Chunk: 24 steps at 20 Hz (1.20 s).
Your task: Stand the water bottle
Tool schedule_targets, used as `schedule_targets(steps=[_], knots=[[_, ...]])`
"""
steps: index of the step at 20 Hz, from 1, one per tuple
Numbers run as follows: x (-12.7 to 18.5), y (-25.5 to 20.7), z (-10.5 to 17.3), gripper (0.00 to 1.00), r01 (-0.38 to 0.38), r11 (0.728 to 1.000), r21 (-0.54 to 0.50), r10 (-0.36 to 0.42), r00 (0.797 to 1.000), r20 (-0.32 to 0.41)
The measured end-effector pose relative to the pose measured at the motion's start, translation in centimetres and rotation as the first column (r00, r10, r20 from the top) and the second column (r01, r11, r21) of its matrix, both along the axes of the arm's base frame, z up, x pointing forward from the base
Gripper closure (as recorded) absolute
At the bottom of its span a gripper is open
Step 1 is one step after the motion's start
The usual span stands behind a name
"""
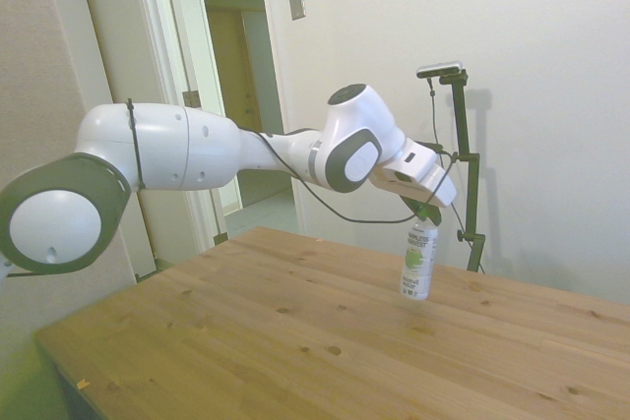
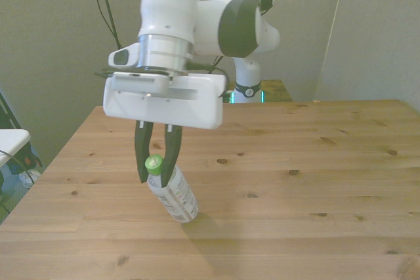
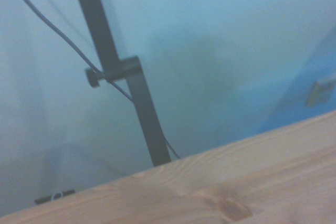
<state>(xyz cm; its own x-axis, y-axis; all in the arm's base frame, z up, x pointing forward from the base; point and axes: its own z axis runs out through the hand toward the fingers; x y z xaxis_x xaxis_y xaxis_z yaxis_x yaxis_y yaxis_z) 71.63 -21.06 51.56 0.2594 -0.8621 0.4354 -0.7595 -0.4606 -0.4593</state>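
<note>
The gripper [image 2: 157,160] pinches the water bottle [image 2: 173,195] at its green cap [image 2: 154,163], the dark fingers [image 2: 141,159] closed on either side of the neck. In the front view the bottle leans, its base toward that view's right and touching or just above the table [image 2: 315,181]; the side view shows it nearly upright. The risk is letting go while it leans: a slim bottle would tip over, and a hold this high could let it pivot or slip
</note>
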Motion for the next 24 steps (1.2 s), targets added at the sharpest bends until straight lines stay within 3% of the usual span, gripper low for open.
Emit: schedule_targets(steps=[5,8,10,15,24], knots=[[-1.7,7.2,-1.5,1.0,-0.031,0.996,-0.081,0.038,0.995,0.092],[-3.1,11.6,-4.2,1.0,-0.044,0.995,-0.094,0.054,0.994,0.097],[-3.6,13.5,-4.7,1.0,-0.049,0.994,-0.098,0.06,0.992,0.11],[-5.1,14.7,-3.0,1.0,-0.034,0.992,-0.124,0.056,0.982,0.179],[-6.7,16.1,-5.4,1.0,-0.011,0.994,-0.112,0.033,0.98,0.194]])
